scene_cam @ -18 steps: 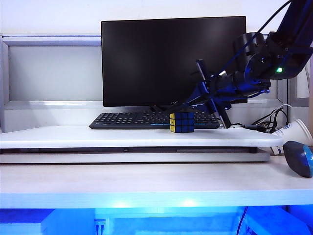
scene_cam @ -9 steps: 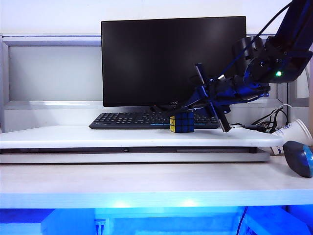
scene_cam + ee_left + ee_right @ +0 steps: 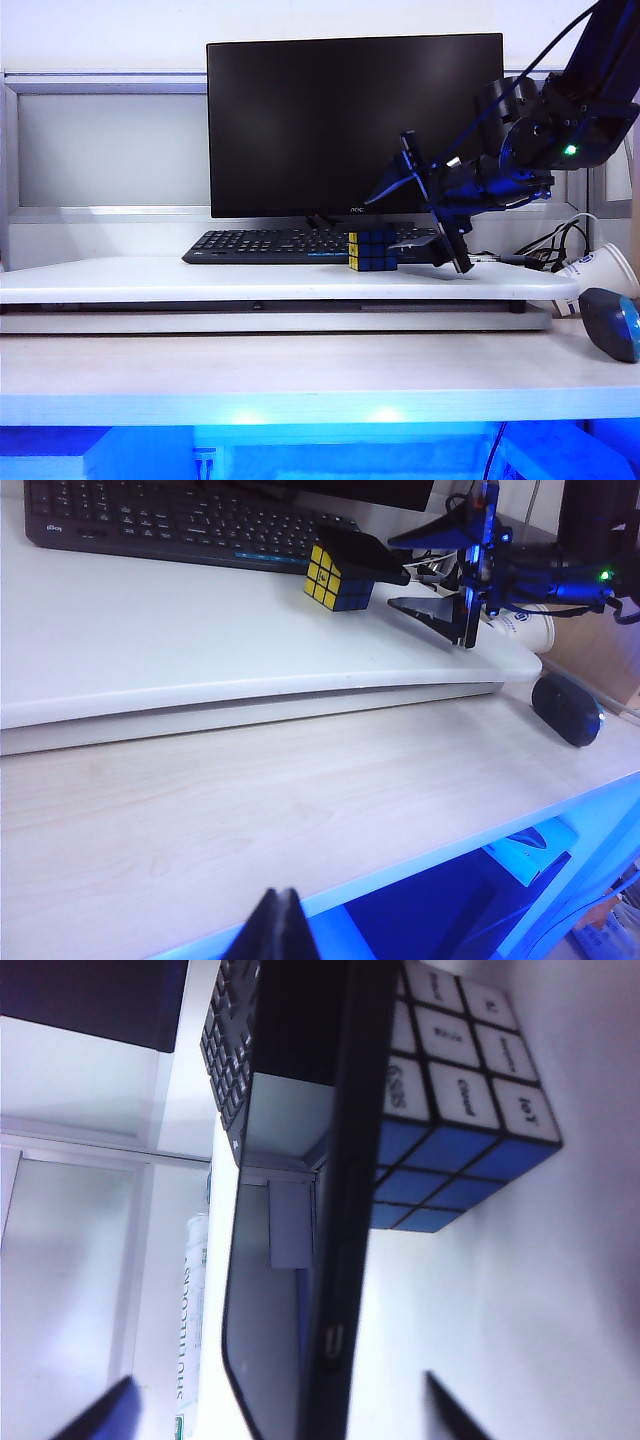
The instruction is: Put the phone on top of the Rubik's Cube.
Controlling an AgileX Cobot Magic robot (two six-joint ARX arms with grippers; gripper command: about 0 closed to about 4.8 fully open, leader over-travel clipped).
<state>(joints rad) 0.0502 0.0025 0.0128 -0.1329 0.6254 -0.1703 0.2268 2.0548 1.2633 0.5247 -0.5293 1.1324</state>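
The Rubik's Cube (image 3: 371, 254) (image 3: 337, 580) (image 3: 462, 1100) stands on the raised white shelf in front of the keyboard, with blue and yellow sides. The black phone (image 3: 416, 243) (image 3: 364, 552) (image 3: 338, 1210) lies across its top face and overhangs toward my right gripper. My right gripper (image 3: 431, 205) (image 3: 394, 572) (image 3: 278, 1380) is open, one finger above and one below the phone's overhanging end, and neither touches it. Far back over the front table's edge, my left gripper (image 3: 279, 905) is shut and empty. It does not show in the exterior view.
A black keyboard (image 3: 260, 246) and a dark monitor (image 3: 355, 125) stand behind the cube. At the right are a dark mouse (image 3: 610, 322) on the lower table, a paper cup (image 3: 600, 268) and cables (image 3: 548, 245). The shelf's front edge (image 3: 280, 292) steps down to the lower table.
My right gripper's jaws have opened. The phone, held tilted between them before, now lies level on the cube. The left gripper has not moved.
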